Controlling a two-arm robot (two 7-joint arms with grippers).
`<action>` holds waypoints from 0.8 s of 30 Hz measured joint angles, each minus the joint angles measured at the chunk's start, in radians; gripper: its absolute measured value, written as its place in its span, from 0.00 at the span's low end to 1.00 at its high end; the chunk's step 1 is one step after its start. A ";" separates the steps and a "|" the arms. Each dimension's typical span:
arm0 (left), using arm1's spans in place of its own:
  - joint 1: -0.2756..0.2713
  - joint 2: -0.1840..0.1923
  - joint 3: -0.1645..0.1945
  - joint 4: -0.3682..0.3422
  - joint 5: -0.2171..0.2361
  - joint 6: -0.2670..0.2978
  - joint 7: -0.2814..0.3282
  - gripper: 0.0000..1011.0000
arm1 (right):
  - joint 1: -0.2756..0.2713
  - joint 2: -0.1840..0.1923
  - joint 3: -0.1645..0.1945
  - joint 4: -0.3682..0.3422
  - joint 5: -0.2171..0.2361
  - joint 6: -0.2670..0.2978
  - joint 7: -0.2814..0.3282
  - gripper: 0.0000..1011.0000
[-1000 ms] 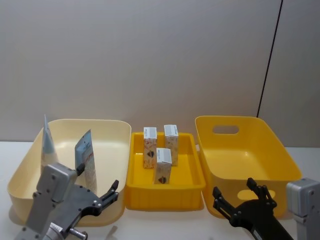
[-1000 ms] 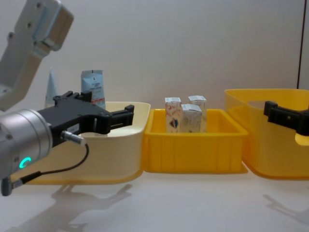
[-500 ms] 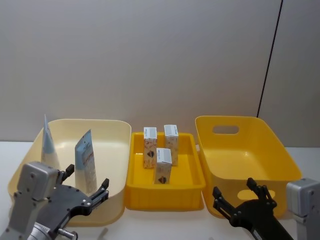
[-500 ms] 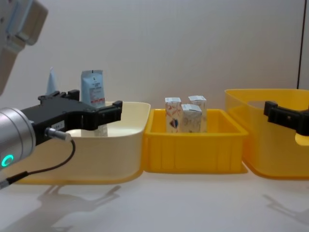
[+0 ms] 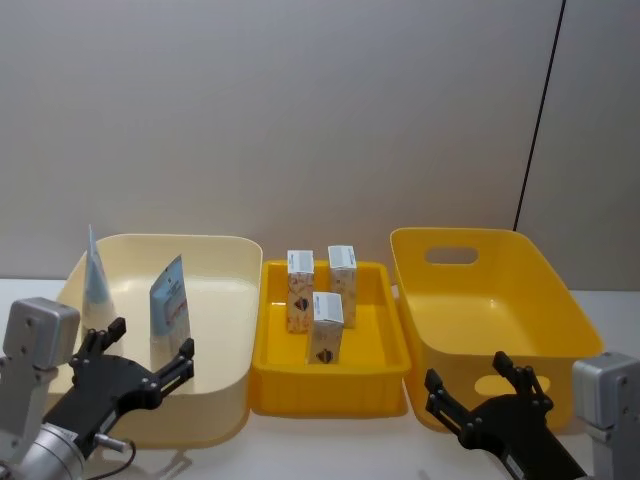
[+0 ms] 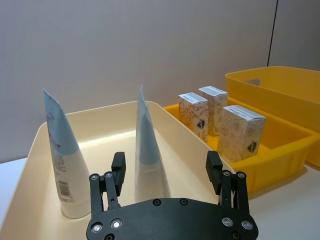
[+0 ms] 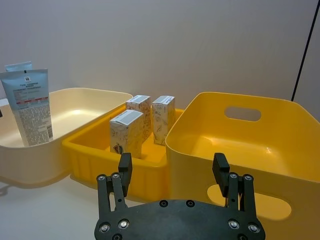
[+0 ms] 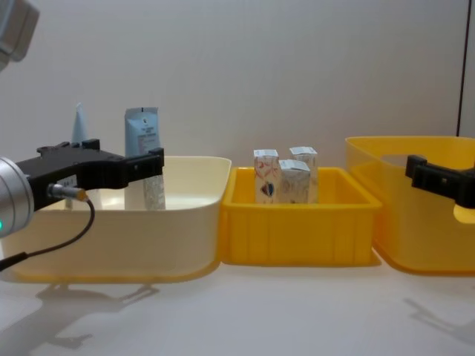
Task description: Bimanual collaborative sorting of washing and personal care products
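– what's changed at your end?
– my left gripper (image 5: 148, 342) has slid away to the left front of the cream bin (image 5: 215, 248), jaws apart and holding nothing. my right gripper (image 5: 467, 375) hasn't budged, jaws apart in front of the big yellow bin (image 5: 560, 330).
– so nothing picked yet?
– nothing. beyond the left jaws, the white tube (image 5: 170, 315) and the pale blue tube (image 5: 95, 285) stand in the cream bin. three cartons (image 5: 327, 328) stand in the middle tray (image 5: 330, 390). i'd say it's lining up on a tube.
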 joint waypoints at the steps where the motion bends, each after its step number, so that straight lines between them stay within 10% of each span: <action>1: -0.003 -0.001 -0.002 0.004 -0.002 0.002 -0.002 0.99 | 0.000 0.000 0.000 0.000 0.000 0.000 0.000 0.99; 24: -0.173 -0.050 0.004 0.235 -0.021 0.011 -0.112 0.99 | 0.000 0.000 0.000 0.000 0.000 0.000 0.000 0.99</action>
